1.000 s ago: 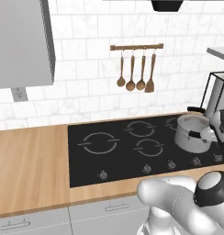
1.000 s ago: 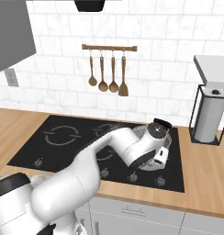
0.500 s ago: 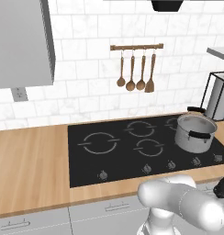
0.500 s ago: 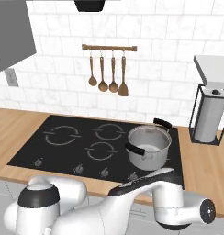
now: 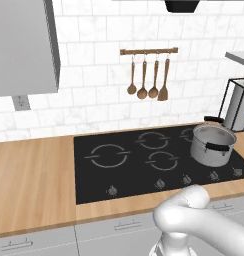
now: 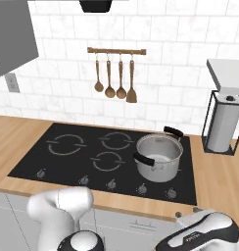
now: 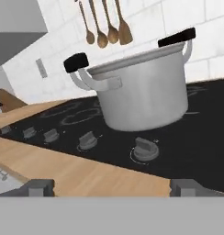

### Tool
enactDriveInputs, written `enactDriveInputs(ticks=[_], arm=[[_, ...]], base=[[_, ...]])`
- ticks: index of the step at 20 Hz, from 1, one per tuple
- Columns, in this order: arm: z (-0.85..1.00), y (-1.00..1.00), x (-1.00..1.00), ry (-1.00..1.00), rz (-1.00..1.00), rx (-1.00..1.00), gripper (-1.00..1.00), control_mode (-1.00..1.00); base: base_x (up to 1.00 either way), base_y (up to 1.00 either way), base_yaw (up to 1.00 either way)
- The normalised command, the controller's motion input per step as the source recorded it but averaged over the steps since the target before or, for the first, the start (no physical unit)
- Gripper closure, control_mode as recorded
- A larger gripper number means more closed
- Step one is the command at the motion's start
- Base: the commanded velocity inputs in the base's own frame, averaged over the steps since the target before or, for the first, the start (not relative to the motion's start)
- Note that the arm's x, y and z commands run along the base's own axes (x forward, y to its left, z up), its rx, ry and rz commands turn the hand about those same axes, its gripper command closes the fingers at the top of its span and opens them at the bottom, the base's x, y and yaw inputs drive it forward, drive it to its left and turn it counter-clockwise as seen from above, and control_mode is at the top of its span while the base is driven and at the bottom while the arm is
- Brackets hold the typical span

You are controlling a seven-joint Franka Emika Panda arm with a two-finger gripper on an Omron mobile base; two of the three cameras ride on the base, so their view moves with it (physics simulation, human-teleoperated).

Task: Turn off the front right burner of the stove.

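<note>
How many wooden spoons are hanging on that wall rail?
4 utensils hang in a row from the rail above the stove: small spoon, bigger spoon, another spoon, and a flat spatula rightmost. None looks hidden.

Both base cameras look down from behind onto the stove and pot; the hand camera sits low, close before the knobs.

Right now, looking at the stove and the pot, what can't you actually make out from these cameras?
- Knobs, right base view: too small to read their positions or any markings.
- Front right burner mark: hidden under the pot.
- Stove, left base view: right end cut off by the frame edge.
- Gripper, hand view: just the fingertips show, so the rest of it is out of view.
</note>
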Motion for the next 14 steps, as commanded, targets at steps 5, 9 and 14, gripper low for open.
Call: enactDriveInputs(ticks=[5,9,14], arm=[[-0.26,0.47,0.40,-0.46,0.18,-0.28,-1.00,-1.00],[-0.26,1.00,0.65,-0.06,0.00,-0.48,-1.00,-1.00],[-0.05,0.76,0.67,0.13,-0.26,-0.43,-1.00,-1.00]], base=[[0.00,0.00,0.00],[0.00,0.00,0.00],[0.00,0.00,0.00]])
